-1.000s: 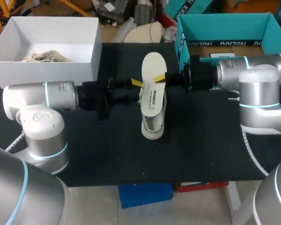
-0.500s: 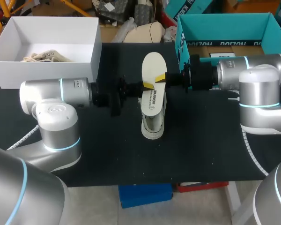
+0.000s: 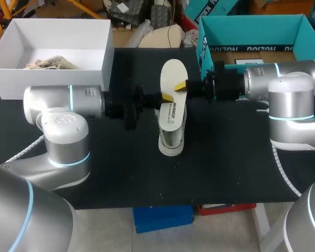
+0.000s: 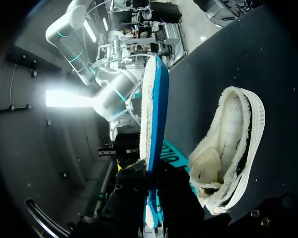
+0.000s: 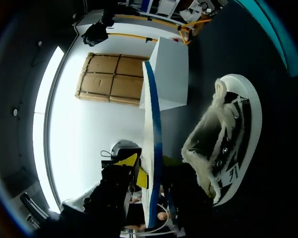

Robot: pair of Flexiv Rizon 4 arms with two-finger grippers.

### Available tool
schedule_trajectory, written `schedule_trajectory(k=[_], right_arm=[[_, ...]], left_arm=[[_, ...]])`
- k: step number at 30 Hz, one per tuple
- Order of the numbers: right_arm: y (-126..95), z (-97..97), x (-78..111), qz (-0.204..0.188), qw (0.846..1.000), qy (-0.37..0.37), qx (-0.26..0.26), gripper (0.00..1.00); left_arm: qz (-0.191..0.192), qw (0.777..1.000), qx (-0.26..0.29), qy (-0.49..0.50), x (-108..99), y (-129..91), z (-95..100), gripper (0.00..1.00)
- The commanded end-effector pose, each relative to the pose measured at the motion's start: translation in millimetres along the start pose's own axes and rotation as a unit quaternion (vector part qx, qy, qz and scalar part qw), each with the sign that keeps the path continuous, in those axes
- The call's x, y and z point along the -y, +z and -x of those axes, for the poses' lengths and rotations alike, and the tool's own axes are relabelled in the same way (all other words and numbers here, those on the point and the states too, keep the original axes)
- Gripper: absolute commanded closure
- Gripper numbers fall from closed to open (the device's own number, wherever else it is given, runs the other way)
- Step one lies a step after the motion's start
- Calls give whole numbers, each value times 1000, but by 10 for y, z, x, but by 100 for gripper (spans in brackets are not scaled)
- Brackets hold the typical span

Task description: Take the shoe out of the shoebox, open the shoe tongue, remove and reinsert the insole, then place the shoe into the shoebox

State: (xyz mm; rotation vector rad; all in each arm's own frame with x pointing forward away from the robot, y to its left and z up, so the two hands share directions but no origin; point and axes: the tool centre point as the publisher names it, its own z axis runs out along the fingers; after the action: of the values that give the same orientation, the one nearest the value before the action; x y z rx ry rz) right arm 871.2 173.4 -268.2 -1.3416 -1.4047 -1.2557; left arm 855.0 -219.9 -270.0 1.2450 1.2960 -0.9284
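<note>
A white insole (image 3: 172, 84) with a blue underside is held flat above the black table, over a white knit shoe (image 3: 171, 134) standing on its sole. My left gripper (image 3: 165, 97) comes in from the left and is shut on the insole's edge. In the left wrist view the insole (image 4: 153, 114) rises from between that gripper's (image 4: 150, 218) dark fingers, with the shoe (image 4: 228, 148) beside it. My right gripper (image 3: 181, 86) is at the insole's opposite edge. In the right wrist view its fingers stand slightly apart on either side of the insole (image 5: 151, 129), beside the shoe (image 5: 223, 144).
A white box (image 3: 47, 79) with a pale bundle (image 3: 47, 64) inside stands at the back left. The teal shoebox (image 3: 241, 34) stands open at the back right, behind my right arm. Bare black table lies in front of the shoe.
My left arm moved right to the insole and its gripper closed on the insole's edge. My right gripper's fingers loosened from the insole. The shoe stayed put.
</note>
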Motion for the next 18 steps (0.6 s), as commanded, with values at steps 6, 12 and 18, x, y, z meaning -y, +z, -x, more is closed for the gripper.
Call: schedule_trajectory(k=[6, 12, 18], right_arm=[[-289, -16, 139, 14, 982, -39, 184, 0], [-505, 31, 283, 12, 947, -86, 308, 0], [-730, 34, 462, 16, 922, -154, 355, 0]], left_arm=[[20, 989, -134, -53, 254, -196, -33, 100], [6, 982, -171, -78, 451, -334, -36, 100], [-13, 978, -185, -91, 659, -473, -18, 100]])
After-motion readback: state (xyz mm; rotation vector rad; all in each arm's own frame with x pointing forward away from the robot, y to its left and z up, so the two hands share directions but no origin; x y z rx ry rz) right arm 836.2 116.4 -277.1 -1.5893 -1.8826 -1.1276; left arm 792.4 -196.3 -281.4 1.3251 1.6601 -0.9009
